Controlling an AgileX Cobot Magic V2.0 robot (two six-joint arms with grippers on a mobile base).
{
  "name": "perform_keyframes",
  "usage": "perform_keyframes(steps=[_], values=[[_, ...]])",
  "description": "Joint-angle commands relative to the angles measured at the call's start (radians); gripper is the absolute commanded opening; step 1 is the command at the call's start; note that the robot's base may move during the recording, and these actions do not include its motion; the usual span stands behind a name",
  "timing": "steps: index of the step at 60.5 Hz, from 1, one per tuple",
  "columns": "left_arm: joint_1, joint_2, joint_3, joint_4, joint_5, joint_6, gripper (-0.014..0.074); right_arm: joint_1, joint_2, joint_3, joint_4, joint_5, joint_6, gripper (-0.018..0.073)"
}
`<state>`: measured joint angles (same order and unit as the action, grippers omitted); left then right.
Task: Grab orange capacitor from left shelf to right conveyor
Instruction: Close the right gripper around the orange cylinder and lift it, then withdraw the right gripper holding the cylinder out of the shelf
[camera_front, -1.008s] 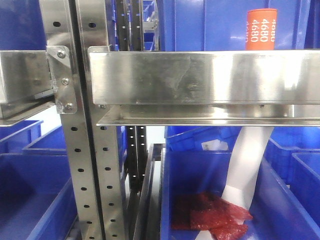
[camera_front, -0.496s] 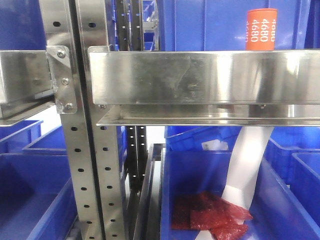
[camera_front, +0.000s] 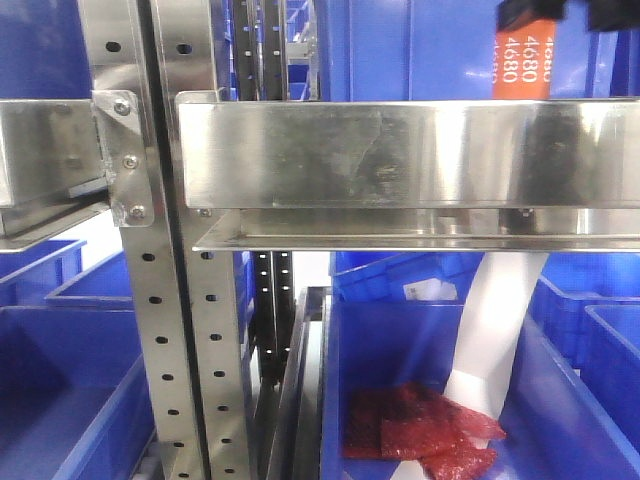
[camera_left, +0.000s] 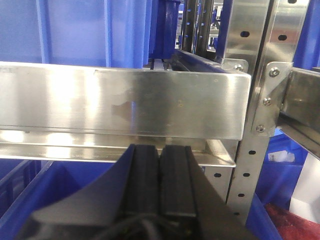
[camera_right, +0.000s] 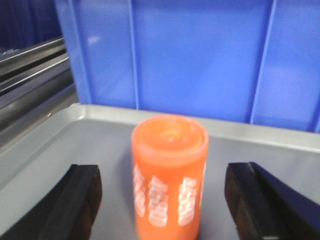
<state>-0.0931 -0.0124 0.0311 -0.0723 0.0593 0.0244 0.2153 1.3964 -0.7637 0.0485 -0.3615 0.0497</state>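
The orange capacitor (camera_front: 522, 68) stands upright on the right shelf (camera_front: 400, 155), behind its upper steel rail. White "4680" print runs down its side. In the right wrist view the capacitor (camera_right: 169, 175) sits on a grey shelf surface (camera_right: 65, 140), between the fingers of my right gripper (camera_right: 162, 200). That gripper is open, and wide gaps separate each finger from the capacitor. The front view shows the right gripper (camera_front: 565, 14) as black shapes at the top edge. My left gripper (camera_left: 160, 170) is shut and empty, below the shelf rail (camera_left: 125, 105). The right conveyor is out of view.
A blue bin wall (camera_right: 200, 60) rises just behind the capacitor. Below the rail, a blue bin (camera_front: 560, 400) holds red crinkled bags (camera_front: 425, 430) and a white strip (camera_front: 495, 330). A perforated steel upright (camera_front: 165, 330) stands on the left, with more blue bins (camera_front: 60, 400) beside it.
My right gripper's black fingers have come into the top of the front view, around the capacitor's upper end. The capacitor has stayed in place.
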Motion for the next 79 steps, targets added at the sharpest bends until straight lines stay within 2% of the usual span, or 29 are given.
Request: perform_keyframes(steps=[1,9,21,26,34,42,53,62,72,79], values=[[0.000,-0.011,-0.006,-0.002,-0.084,0.000,-0.0127,0.000,0.009,-0.043,-0.001,-0.171,-0.005,0.0606],[0.000,-0.011,-0.006,-0.002,-0.084,0.000,-0.0127,0.000,0.085,-0.057,-0.001,-0.248,-0.005,0.0606],[0.000,-0.011,-0.006,-0.002,-0.084,0.000,-0.0127,-0.003,0.161,-0.074,-0.001,-0.275,-0.005,0.0587],[0.000,-0.011,-0.006,-0.002,-0.084,0.000,-0.0127,-0.003,0.176,-0.074,-0.001,-0.281,-0.005,0.0492],[0.000,-0.011,-0.006,-0.002,-0.084,0.000,-0.0127,-0.003,0.179,-0.074,-0.001,-0.283,-0.005,0.0220],[0.000,-0.011,-0.006,-0.002,-0.084,0.000,-0.0127,-0.003,0.170,-0.074,-0.001,-0.280,-0.005,0.0071],[0.000,-0.011,-0.006,-0.002,-0.084,0.000,-0.0127,-0.001,0.070,-0.074,-0.027,-0.218,-0.005,0.0055],[0.000,-0.011,-0.006,-0.002,-0.084,0.000,-0.0127,-0.001,-0.103,-0.074,-0.043,-0.065,-0.005,0.0055],[0.000,-0.011,-0.006,-0.002,-0.084,0.000,-0.0127,-0.001,-0.317,-0.062,-0.049,0.170,-0.005,0.0055],[0.000,-0.011,-0.006,-0.002,-0.084,0.000,-0.0127,-0.001,-0.447,-0.002,-0.049,0.221,-0.009,0.0055]])
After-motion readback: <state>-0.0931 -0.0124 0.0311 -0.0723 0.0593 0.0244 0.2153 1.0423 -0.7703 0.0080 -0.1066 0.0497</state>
